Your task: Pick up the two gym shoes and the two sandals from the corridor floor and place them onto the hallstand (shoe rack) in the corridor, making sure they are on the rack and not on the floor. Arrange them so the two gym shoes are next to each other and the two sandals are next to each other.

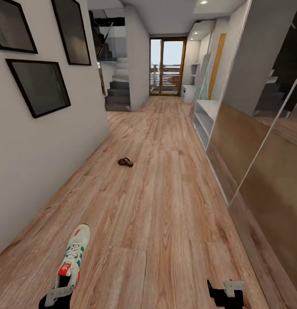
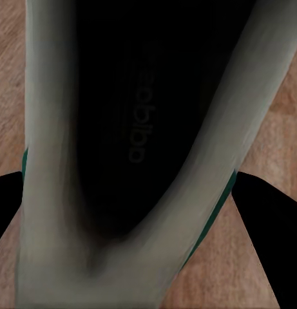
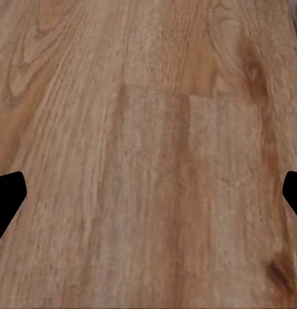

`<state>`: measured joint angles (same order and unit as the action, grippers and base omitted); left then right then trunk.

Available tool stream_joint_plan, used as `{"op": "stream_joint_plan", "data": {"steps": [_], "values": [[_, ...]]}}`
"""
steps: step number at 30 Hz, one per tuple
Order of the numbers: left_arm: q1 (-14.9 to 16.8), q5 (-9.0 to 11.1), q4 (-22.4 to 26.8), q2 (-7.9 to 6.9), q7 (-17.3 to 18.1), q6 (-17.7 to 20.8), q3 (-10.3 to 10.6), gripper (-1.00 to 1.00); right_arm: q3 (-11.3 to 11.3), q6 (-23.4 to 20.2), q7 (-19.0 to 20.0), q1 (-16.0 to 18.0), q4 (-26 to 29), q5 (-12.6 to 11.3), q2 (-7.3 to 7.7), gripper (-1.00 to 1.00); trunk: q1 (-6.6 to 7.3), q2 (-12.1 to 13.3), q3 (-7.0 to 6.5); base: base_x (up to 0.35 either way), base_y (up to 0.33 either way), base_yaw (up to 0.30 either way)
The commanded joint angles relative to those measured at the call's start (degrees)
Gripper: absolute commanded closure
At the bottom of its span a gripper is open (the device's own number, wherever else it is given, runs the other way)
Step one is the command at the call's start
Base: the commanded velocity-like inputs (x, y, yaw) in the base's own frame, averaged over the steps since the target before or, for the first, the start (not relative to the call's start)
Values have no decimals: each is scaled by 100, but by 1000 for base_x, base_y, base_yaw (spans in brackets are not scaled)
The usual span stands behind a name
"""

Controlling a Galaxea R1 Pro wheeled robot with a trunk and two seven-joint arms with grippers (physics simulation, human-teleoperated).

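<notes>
Your gym shoe [image 1: 73, 257] sits at the near left of the head view, toe pointing away down the corridor, cream upper with green stripes, white laces and a red-orange tongue tag showing, its heel end caught at your left end effector [image 1: 58, 296]. In the left wrist view the same gym shoe [image 2: 58, 193] fills most of the frame: you are looking into its dark opening with the pale collar curving round it and a thin green edge on either side, and the two dark fingertips [image 2: 270, 225] sit at the shoe's flanks, so the left end effector is closed onto the shoe. Further off, left of the corridor's middle, a single brown sandal [image 1: 125, 162] lies on the corridor floor [image 1: 165, 214], well apart from the shoe. The hallstand [image 1: 205, 118] stands against the right wall, farther still, a light grey unit with open tiers; you cannot tell from here what is on it. Your right end effector [image 1: 225, 294] hangs at the near right over bare planks; in the right wrist view its fingertips [image 3: 6, 199] sit wide apart at the frame's edges with only wood grain between them, so it is spread and holding nothing. Dark framed pictures [image 1: 38, 86] hang on the left wall, a staircase [image 1: 118, 88] rises beyond them, and a glazed door [image 1: 167, 66] closes the far end.
</notes>
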<state>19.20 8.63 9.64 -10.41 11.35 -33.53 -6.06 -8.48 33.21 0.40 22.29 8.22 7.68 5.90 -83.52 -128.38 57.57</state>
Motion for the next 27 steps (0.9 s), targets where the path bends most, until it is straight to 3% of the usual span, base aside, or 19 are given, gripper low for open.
{"op": "stream_joint_plan", "data": {"steps": [1,21,27], "values": [[5,43,-6,2,60,-4,-36,100,-49,18,4,3,-4,58,-1,-100,-3,-2,3,339,0,135],[5,43,-6,-1,60,-4,-36,100,-49,18,4,2,-4,58,-8,-100,-3,-2,-62,339,0,235],[5,43,-6,-3,60,-4,-36,100,-49,18,4,3,-10,58,-7,-100,-3,-2,-69,339,0,83]]}}
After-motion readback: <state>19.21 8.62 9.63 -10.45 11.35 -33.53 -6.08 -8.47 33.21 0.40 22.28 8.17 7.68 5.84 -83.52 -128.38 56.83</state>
